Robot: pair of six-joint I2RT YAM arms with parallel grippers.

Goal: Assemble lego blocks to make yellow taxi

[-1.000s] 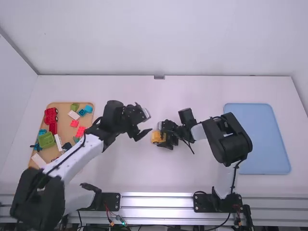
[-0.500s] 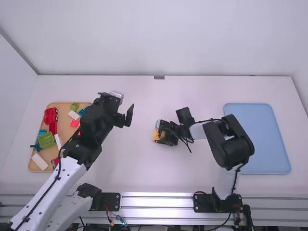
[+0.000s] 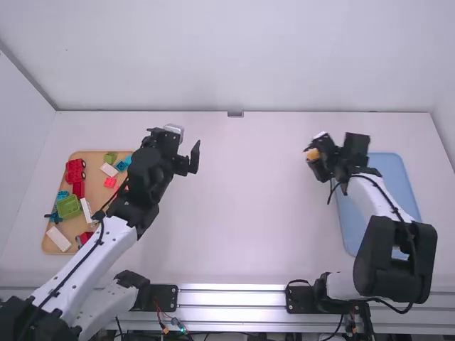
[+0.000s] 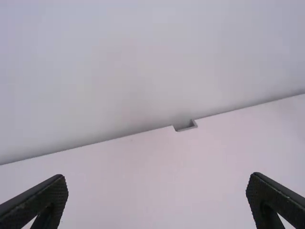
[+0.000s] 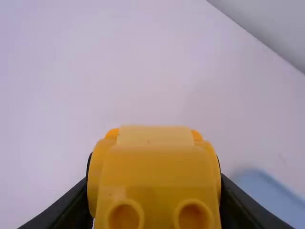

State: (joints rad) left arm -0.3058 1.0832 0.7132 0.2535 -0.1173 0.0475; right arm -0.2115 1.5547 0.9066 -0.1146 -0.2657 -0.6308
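Note:
In the high view my right gripper (image 3: 318, 162) is over the table beside the blue tray's far left corner, with the yellow taxi (image 3: 312, 154) at its fingers. The right wrist view has the yellow taxi (image 5: 155, 176) squeezed between both fingers of my right gripper (image 5: 155, 195). My left gripper (image 3: 188, 158) stands open and holds nothing, right of the wooden tray in the high view. In the left wrist view the fingers of my left gripper (image 4: 157, 191) are wide apart over bare white table.
The blue tray (image 3: 348, 227) lies at the right, partly under the right arm. At the left, a wooden tray (image 3: 92, 158) holds several loose blocks, including a red vehicle (image 3: 75, 170) and a green piece (image 3: 69, 207). White walls rise behind the table.
My right gripper has moved far to the right and away from the camera, taking the yellow taxi from mid-table. The left arm swung back to the left, then barely shifted.

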